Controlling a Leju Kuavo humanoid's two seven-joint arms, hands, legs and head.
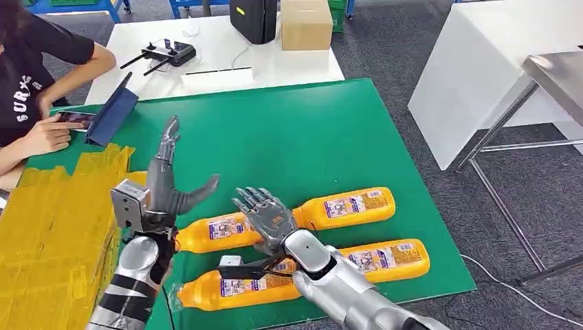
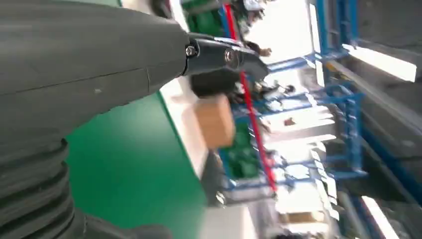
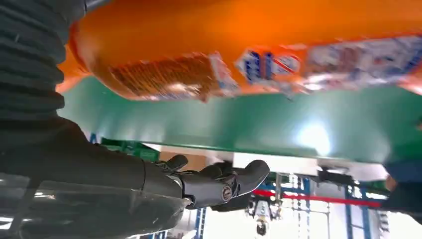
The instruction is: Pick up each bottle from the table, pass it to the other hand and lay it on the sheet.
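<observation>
On the green desk (image 1: 330,130) we see four orange bottles (image 1: 350,207) lying flat, caps toward our left. Both our left hand (image 1: 165,185) and right hand (image 1: 268,216) are spread, holding nothing; label print is unreadable.

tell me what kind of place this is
Probably a robotics lab or workshop: a green work table with orange bottles set out, a radio controller on the white table, and blue metal racking behind.
</observation>
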